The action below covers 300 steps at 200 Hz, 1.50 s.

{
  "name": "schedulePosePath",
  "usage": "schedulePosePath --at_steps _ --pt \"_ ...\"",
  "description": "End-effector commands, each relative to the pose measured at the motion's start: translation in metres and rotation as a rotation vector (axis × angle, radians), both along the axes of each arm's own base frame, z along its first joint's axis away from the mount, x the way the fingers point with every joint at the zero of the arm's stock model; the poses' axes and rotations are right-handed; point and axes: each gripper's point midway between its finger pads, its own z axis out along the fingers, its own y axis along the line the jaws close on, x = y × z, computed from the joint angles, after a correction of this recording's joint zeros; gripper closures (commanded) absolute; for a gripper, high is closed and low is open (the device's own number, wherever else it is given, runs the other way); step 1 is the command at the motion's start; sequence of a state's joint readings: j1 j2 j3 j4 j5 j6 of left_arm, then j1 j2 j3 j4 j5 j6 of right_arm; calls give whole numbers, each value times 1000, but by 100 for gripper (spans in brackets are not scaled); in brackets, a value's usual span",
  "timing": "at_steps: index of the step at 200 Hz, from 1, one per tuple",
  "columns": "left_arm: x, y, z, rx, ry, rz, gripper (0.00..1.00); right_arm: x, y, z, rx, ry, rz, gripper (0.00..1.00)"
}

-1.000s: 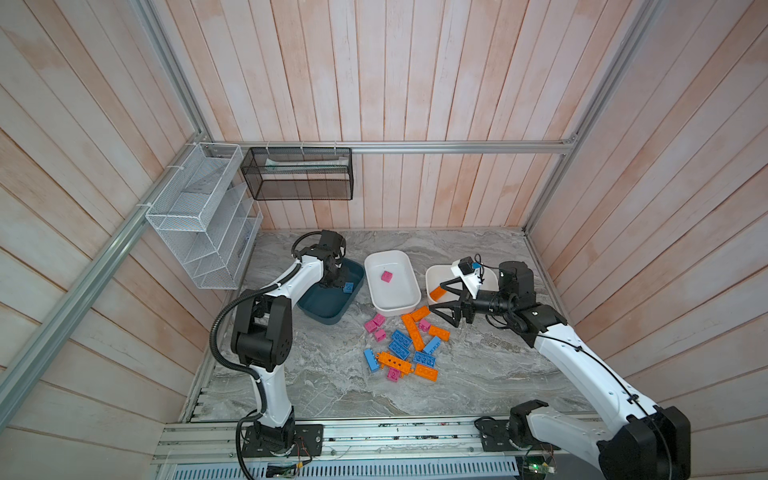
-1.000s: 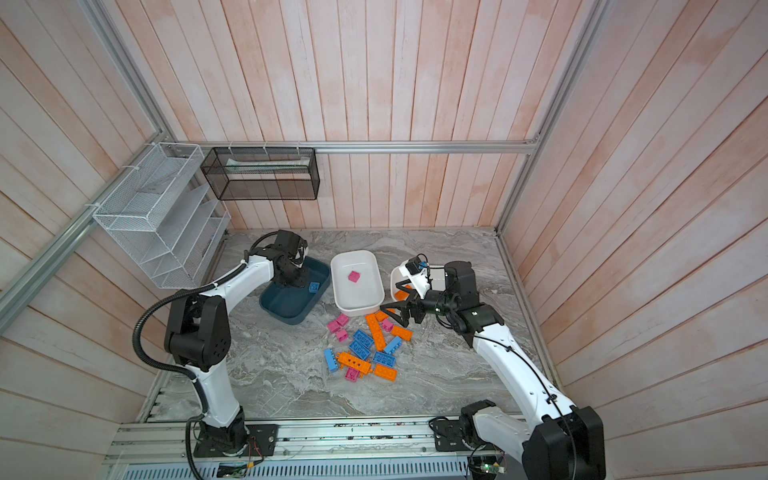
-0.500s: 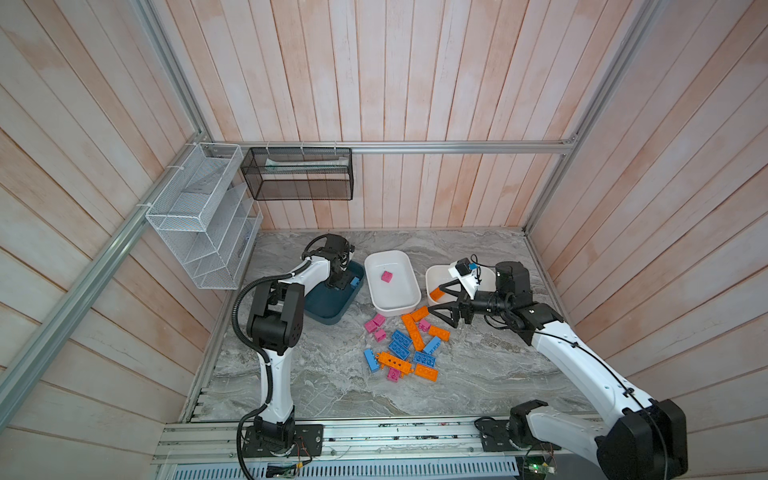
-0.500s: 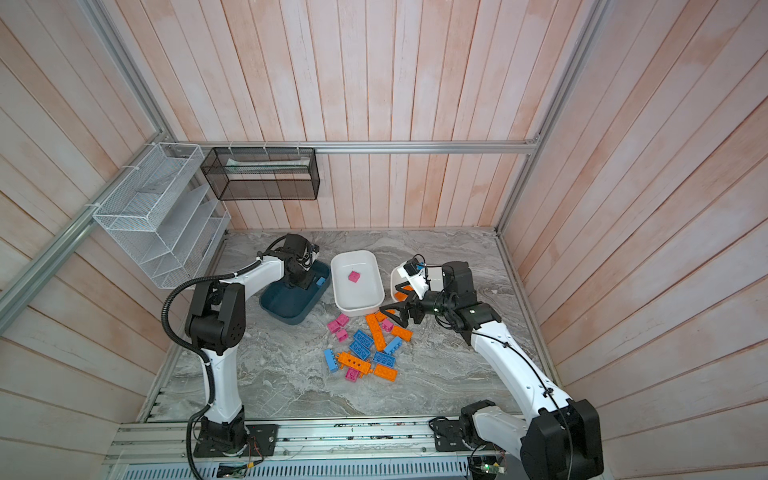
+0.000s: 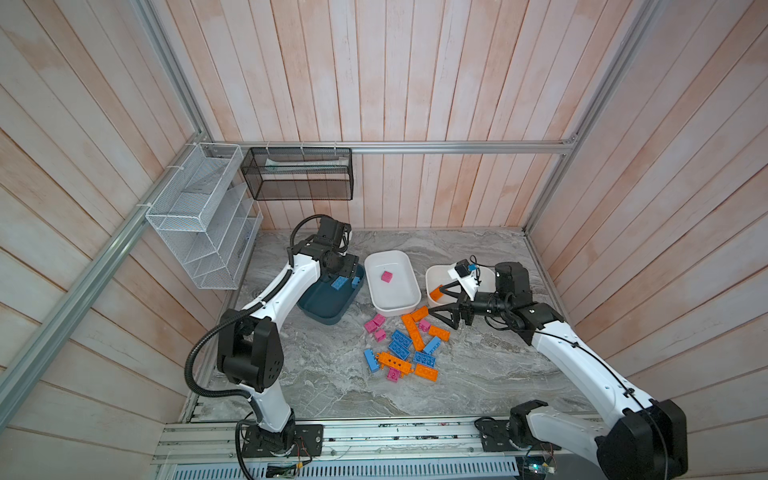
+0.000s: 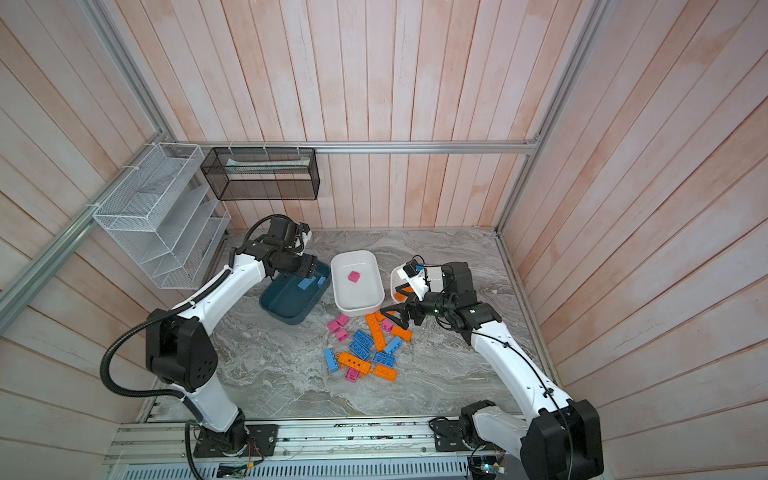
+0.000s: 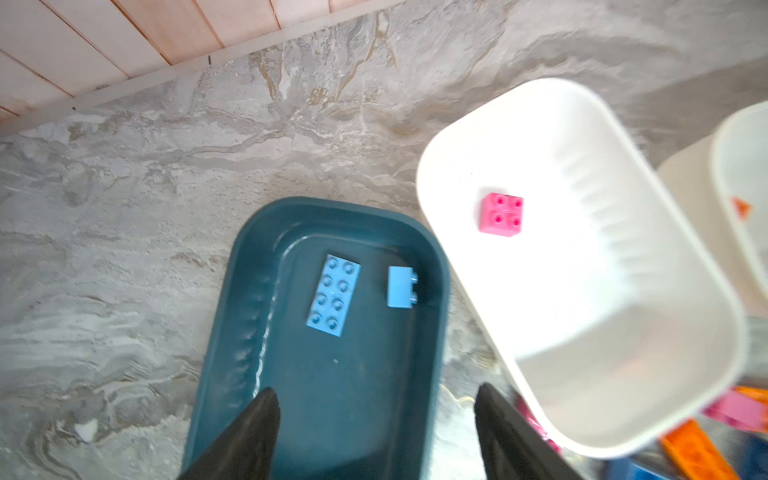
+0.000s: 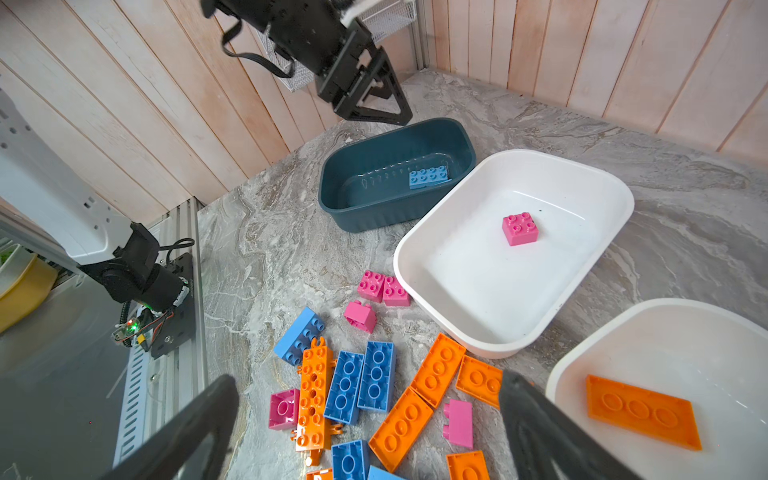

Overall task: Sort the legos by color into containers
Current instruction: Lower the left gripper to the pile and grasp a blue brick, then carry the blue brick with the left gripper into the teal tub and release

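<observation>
My left gripper (image 7: pixel 374 390) hangs open and empty over the dark teal container (image 7: pixel 365 365), seen in both top views (image 5: pixel 324 307) (image 6: pixel 286 307). Two blue legos lie in it, one flat (image 7: pixel 333 294) and one on its side (image 7: pixel 401 286). The middle white container (image 5: pixel 392 309) holds one pink lego (image 5: pixel 387 276). An orange lego (image 8: pixel 644 417) lies in the right white container (image 8: pixel 665 340). My right gripper (image 8: pixel 368 378) is open, held high by the loose pile of legos (image 5: pixel 405 349), which includes a long orange bar (image 8: pixel 313 399).
A white wire rack (image 5: pixel 203 216) hangs on the left wall and a black mesh basket (image 5: pixel 297 174) on the back wall. Wooden walls close in three sides. The metal rail (image 5: pixel 332 436) with both arm bases runs along the front.
My left gripper's jaws have opened above the teal container and its arm has shifted. The right gripper has stayed open and hardly moved.
</observation>
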<state>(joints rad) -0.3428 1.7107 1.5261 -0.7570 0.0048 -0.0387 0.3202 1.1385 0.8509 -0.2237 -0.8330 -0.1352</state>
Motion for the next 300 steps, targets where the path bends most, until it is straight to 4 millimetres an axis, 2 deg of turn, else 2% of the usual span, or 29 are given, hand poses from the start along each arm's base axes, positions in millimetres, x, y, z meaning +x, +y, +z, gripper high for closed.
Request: schedulePosePath --at_steps 1,7,24,60,88,124,152,177,206,245,275,300 --pt "-62 -13 -16 -117 195 111 23 -3 0 9 -8 -21 4 2" --pt "-73 -19 -14 -150 205 119 23 -3 -1 8 -10 -21 3 2" --pt "-109 -34 -24 -207 273 133 23 -5 -2 7 -16 -19 -1 2" --pt "-172 -51 -63 -192 417 207 23 -7 -4 0 -33 -9 -1 2" --pt "-193 -53 -87 -192 439 321 24 -8 -5 -2 -37 -10 -8 2" --pt "-217 -64 -121 -159 486 366 27 -10 -6 -3 -41 -9 -11 2" --pt "-221 -73 -138 -146 499 353 33 -11 -7 -6 -43 -6 -12 2" --pt "-221 -73 -151 -118 504 355 39 -12 -7 -7 -43 -4 -13 2" --pt "-216 -74 -153 -126 481 361 47 -12 -9 -7 -49 -9 -23 2" --pt "-226 -63 -166 -66 510 361 60 -12 -9 -8 -49 -8 -25 2" --pt "-229 -61 -172 -68 527 358 65 -12 -10 -8 -47 -5 -26 2" --pt "-227 -60 -163 -75 517 351 76 -12 -10 -7 -50 -9 -28 2"
